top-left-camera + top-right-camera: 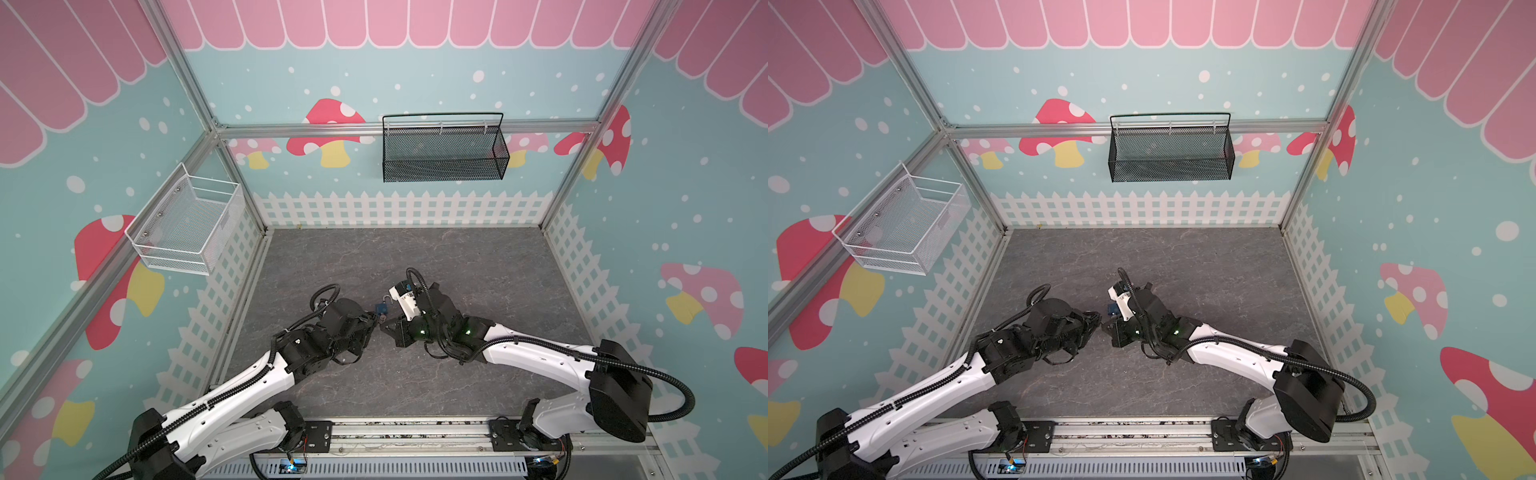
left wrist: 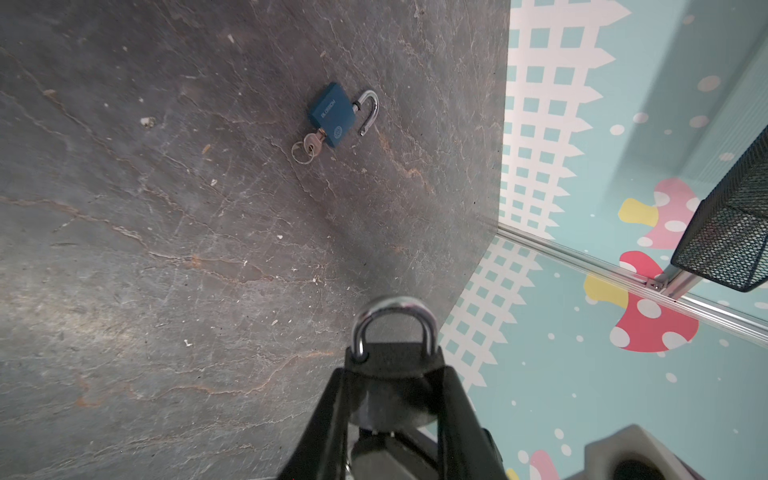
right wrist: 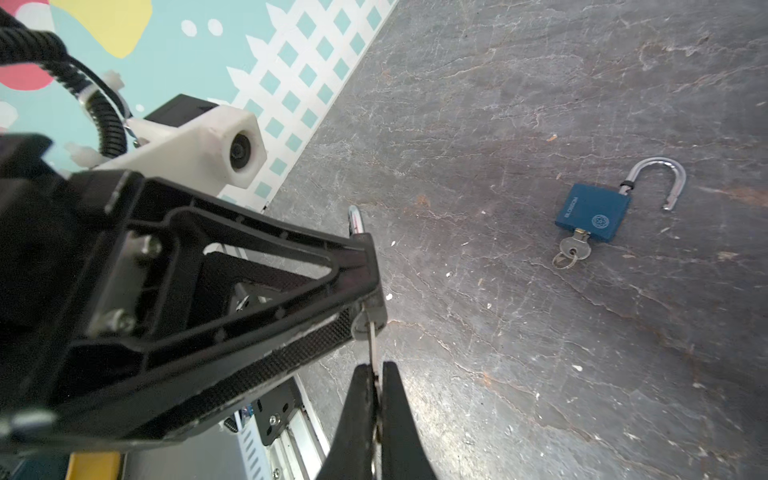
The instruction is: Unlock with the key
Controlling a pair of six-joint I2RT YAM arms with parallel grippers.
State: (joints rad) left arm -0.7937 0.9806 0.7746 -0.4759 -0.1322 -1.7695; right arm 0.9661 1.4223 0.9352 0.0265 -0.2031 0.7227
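Left end effector (image 2: 397, 374) clamps the dark padlock (image 2: 395, 353), right end effector (image 3: 376, 382) pinches the key (image 3: 371, 343); better turn it about its own axis, without bending

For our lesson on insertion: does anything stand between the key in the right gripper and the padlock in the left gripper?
Nothing visible does. The key, pinched in the right gripper, meets the base of the dark padlock in the left gripper. The blue padlock lies aside.
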